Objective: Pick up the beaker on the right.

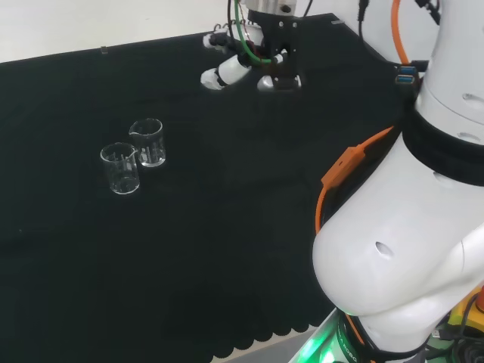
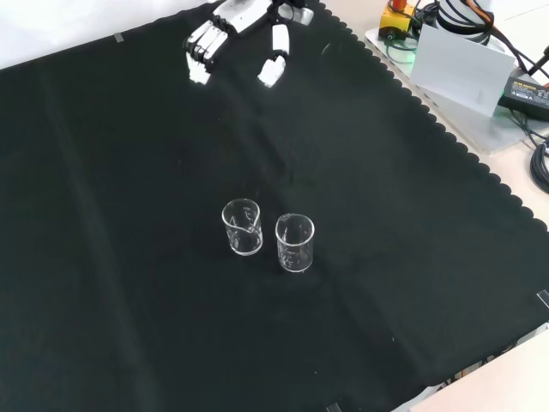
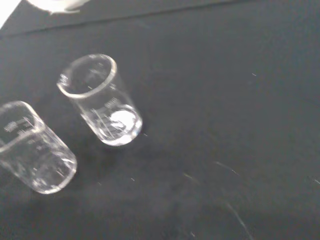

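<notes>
Two small, clear, empty glass beakers stand upright close together on the black cloth. In the front view one beaker point(image 2: 242, 227) is on the left and the other beaker point(image 2: 295, 243) on the right. In the head view the same pair shows as a farther beaker point(image 1: 147, 142) and a nearer beaker point(image 1: 121, 168) at the left. The wrist view looks at both, one beaker point(image 3: 100, 100) beside the other beaker point(image 3: 32, 147). The hand point(image 2: 232, 21) hovers high at the cloth's far edge in the front view, well away from the beakers, with fingers straight and nothing in it. The head view shows the hand point(image 1: 227, 72) at top centre.
The arm's white links point(image 1: 408, 227) stand at the head view's right. Off the cloth's scalloped edge at the front view's upper right lie a white box point(image 2: 459, 64) and cables point(image 2: 536, 163). Bare black cloth surrounds the beakers.
</notes>
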Robot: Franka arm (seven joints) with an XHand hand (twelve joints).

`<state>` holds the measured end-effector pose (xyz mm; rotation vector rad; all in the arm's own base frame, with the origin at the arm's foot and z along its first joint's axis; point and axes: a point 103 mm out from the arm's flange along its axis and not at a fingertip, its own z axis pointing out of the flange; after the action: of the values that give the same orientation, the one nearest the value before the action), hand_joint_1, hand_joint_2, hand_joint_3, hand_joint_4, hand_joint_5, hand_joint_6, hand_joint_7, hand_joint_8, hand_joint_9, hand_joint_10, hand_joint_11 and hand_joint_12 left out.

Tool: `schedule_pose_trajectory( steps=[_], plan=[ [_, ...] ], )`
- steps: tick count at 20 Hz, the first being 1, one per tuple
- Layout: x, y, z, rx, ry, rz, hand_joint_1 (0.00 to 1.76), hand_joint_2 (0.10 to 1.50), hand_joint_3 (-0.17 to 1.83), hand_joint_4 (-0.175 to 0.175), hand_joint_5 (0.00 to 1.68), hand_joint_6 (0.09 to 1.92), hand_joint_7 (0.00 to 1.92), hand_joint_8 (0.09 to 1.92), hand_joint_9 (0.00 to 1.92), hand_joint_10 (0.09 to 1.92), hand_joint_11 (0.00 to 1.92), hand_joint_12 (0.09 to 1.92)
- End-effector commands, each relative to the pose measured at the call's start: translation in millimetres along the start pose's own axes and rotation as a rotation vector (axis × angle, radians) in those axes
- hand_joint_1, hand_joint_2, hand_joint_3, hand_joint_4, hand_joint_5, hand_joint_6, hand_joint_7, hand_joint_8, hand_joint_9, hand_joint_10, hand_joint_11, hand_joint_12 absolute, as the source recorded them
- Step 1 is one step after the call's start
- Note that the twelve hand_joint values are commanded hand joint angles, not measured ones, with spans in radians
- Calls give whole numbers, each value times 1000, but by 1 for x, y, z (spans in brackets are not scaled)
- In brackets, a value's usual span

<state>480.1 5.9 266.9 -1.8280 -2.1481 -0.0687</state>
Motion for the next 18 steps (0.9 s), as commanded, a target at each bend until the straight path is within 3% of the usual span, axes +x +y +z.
schedule_pose_trajectory(
  steps=[1,10,18],
  plan=[
    [-11,72,46,-16,141,-117,703,640,642,-88,263,87,138,631,255,695,0,1059],
    [-8,98,82,15,206,-190,709,608,649,-92,289,87,165,655,272,703,0,1088],
    [-8,113,118,50,298,-298,718,589,650,-93,300,87,181,667,280,704,0,1104]
  ],
)
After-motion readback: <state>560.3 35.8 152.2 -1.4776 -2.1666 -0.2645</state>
